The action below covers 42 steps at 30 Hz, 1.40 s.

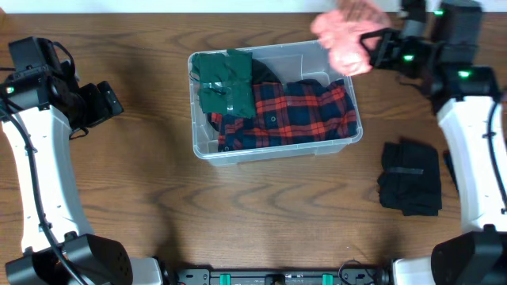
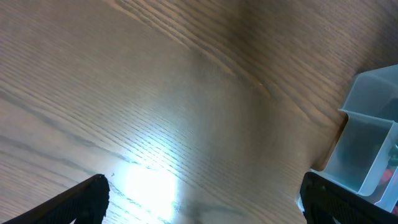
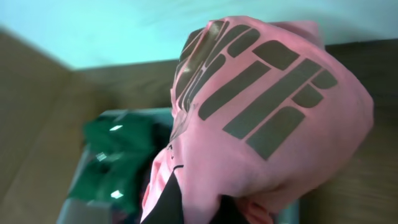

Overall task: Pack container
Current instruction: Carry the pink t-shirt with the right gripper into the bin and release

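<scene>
The clear plastic container stands mid-table and holds a folded green garment at its left end and a red-and-navy plaid shirt. My right gripper is shut on a bundled pink garment with grey stripes, held in the air above the container's far right corner. In the right wrist view the pink garment fills the middle of the frame, with the green garment below it. My left gripper is open and empty above bare table, left of the container.
A folded black garment lies on the wooden table right of the container, beside my right arm. A strip of the table's far edge shows at the top of the overhead view.
</scene>
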Motion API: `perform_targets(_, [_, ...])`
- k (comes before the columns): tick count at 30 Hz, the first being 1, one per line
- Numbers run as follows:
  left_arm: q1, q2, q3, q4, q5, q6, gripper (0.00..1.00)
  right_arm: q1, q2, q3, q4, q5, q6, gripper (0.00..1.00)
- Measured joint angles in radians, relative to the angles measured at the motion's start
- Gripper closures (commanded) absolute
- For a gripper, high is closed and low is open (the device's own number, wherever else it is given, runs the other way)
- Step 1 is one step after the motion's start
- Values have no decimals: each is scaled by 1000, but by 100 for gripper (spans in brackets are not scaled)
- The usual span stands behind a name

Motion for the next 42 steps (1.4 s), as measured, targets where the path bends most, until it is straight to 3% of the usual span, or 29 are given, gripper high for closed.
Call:
perform_targets(3, [0,0,0,0,0,0,2,64,0,0,16,-48,-47,99])
perform_targets(7, [0,0,0,0,0,0,2,124,0,0,-21,-126,-230,99])
perform_targets(14, [0,0,0,0,0,0,2,181,0,0,-188,-167,-736,99])
perform_targets(21, [0,0,0,0,0,0,2,177,17,0,-154,-123,-1104,99])
perform_targets(26, [0,0,0,0,0,0,2,168,87,0,-68,-113,-1233,99])
perform_targets(33, [0,0,0,1,2,0,2,113,211,0,-58,-101,-1275,99])
perform_targets(34, [0,0,0,1,2,0,2,98,230,0,-57,-101,-1275,92])
perform_targets(35, [0,0,0,1,3,0,2,88,241,0,-55,-101,-1275,73])
perform_targets(36, [0,0,0,1,2,0,2,74,253,0,-45,-101,-1262,5])
perform_targets(37, [0,0,0,1,3,0,2,59,265,0,-30,-101,-1244,1])
perform_targets(42, [0,0,0,2,3,0,2,-10,290,0,48,-102,-1139,1])
